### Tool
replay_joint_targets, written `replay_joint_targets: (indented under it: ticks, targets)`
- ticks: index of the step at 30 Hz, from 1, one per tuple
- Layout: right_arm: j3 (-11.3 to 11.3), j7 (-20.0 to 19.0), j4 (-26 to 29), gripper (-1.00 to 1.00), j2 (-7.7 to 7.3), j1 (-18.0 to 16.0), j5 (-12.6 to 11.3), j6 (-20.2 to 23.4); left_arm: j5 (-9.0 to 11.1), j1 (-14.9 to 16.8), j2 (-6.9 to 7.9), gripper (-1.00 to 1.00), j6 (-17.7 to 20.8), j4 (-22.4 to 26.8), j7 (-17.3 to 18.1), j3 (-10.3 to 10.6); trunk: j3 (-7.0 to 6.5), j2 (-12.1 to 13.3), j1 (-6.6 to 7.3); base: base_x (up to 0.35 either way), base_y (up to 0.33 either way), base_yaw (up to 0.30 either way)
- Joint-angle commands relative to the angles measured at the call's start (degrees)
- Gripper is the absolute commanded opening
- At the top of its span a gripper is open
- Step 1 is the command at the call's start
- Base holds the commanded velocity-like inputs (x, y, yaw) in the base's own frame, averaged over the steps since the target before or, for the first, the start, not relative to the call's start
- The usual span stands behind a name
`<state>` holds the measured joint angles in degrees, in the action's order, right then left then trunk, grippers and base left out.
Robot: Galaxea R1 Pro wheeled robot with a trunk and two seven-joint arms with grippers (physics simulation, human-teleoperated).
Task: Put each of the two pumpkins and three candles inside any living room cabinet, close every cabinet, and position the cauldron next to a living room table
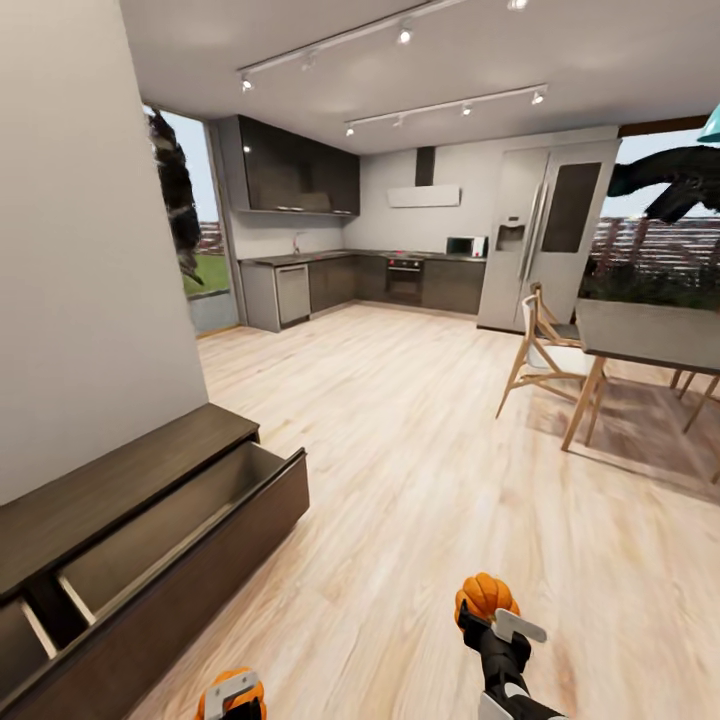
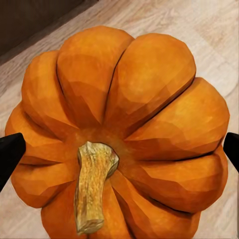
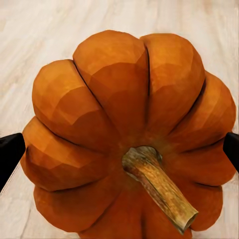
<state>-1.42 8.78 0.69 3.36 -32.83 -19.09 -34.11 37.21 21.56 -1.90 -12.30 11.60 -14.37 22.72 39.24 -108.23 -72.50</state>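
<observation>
1 pumpkin point(image 1: 486, 596) is being clamped by the right gripper point(image 1: 490, 622); the other pumpkin point(image 2: 119, 134) is being gripped by the left gripper point(image 1: 232, 697), apparently, being cropped, beside the open-drawered cabinet point(image 1: 150, 540).

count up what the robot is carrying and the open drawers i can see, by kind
pumpkins: 2, one in the left gripper (left pumpkin) and one in the right gripper (right pumpkin)
open drawers on the cabinet: 2, the far drawer and the near drawer, which is cut off by the picture's edge
total: 4
</observation>
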Motion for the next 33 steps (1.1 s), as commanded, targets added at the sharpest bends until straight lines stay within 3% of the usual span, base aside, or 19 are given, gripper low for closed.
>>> replay_joint_targets:
  ticks: [1, 13, 22, 29, 32, 33]
  targets:
    - [-0.43, 0.28, 0.05, -1.00, 0.00, -0.03, 0.11, -0.08, 0.14, 0.06, -0.01, -1.00, -0.14, 0.01, -0.51, 0.57, 0.03, -0.03, -0.02, 0.282, -0.213, 0.262]
    - [-0.43, 0.28, 0.03, -1.00, -0.02, -0.05, 0.18, -0.08, 0.16, 0.06, -0.02, -1.00, -0.15, 0.01, -0.45, 0.57, 0.00, -0.03, -0.02, 0.261, -0.224, 0.270]
    - [-0.43, 0.28, 0.02, -1.00, 0.05, -0.05, 0.20, -0.08, 0.21, 0.06, 0.05, -1.00, -0.18, 0.01, -0.45, 0.52, 0.24, -0.03, -0.02, 0.032, -0.051, 0.275]
    - [-0.55, 0.22, -0.01, -1.00, 0.33, -0.05, 0.34, -0.08, 0.23, 0.06, 0.06, -1.00, 0.08, 0.01, -0.40, 0.57, 0.27, -0.03, -0.02, 0.000, -0.290, 0.275]
    - [-0.67, 0.19, -0.65, -1.00, 0.35, -0.05, 1.73, -0.06, 0.23, 0.06, 0.04, -1.00, 0.08, 0.01, -0.39, 0.57, 0.27, -0.03, -0.02, 0.000, -0.310, 0.275]
    - [-0.69, 0.19, -0.77, -1.00, 0.41, -0.05, 3.73, -0.01, 0.22, 0.06, -0.01, -1.00, 0.08, 0.01, -0.39, 0.57, 0.27, -0.03, -0.02, 0.000, -0.310, 0.275]
